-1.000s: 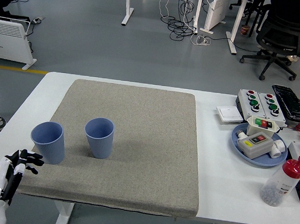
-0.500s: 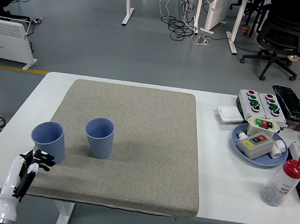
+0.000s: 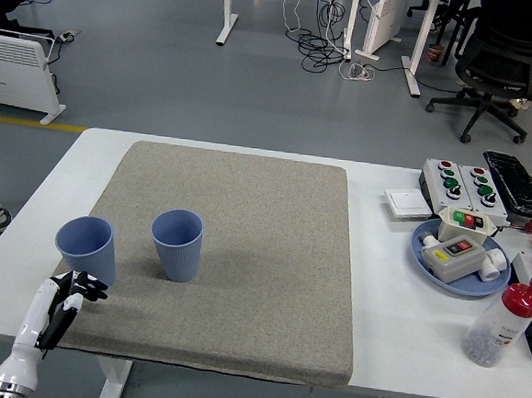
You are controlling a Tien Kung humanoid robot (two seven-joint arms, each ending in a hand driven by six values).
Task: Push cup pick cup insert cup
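A white table fills the lower half of the frame, and most of it is covered by a grey, felt-like mat whose near edge runs along the bottom. Two blue cups stand upright and open-mouthed on the mat's left side: the left cup sits at the mat's left edge, and the right cup stands near it, apart, a little further up the frame.

At the lower left corner the robot's left hand comes in on a white forearm, its black fingers loosely spread and holding nothing, just below the left cup; I cannot tell whether they touch it.

On the right side of the table, off the mat, a blue plate carries white plastic containers, with a grey control box with red and green buttons above it, a black tray at the far right edge, and a white wall switch lying flat. A clear bottle with a red cap stands at the lower right.

Beyond the table the floor is grey-blue, with a yellow line at the left. A white heater sits at upper left, a black office chair at upper right, and tangled cables lie under desk legs at the top.
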